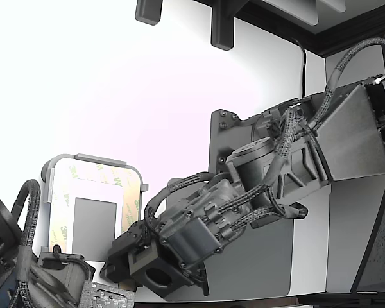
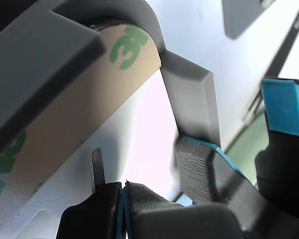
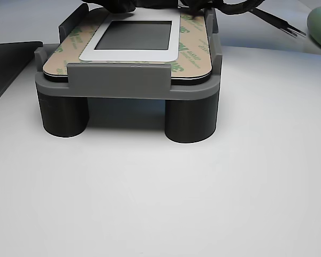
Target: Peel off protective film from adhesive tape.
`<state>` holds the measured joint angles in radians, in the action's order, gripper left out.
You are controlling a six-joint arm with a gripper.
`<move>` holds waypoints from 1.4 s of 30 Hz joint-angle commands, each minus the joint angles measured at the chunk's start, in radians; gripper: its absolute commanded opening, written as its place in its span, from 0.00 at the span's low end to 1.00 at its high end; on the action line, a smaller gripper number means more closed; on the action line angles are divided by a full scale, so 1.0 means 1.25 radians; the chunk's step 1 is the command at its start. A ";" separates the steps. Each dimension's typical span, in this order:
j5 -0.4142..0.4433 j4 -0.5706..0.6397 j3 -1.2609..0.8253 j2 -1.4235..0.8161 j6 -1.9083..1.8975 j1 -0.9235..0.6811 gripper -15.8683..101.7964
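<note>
1. One gripper (image 2: 123,191) is seen with its ribbed fingertips (image 2: 149,196) pressed together; nothing is visibly caught between them.
2. The protective film (image 2: 65,134), printed with green logos, lies just beside the fingertips, seated in the grey holder (image 3: 117,80).

Matt papery protective film (image 3: 195,51), matt grey plastic frame (image 3: 123,80), ribbed rubbery fingers (image 2: 204,169).
</note>
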<state>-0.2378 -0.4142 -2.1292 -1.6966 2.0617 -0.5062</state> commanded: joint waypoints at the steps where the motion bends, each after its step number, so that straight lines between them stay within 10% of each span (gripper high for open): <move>1: -0.001 0.006 0.021 -0.017 0.001 0.006 0.04; 42: 0.031 -0.092 0.087 0.017 -0.009 -0.012 0.04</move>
<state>-0.2010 -0.5277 -2.0494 -1.6613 2.0525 -0.5277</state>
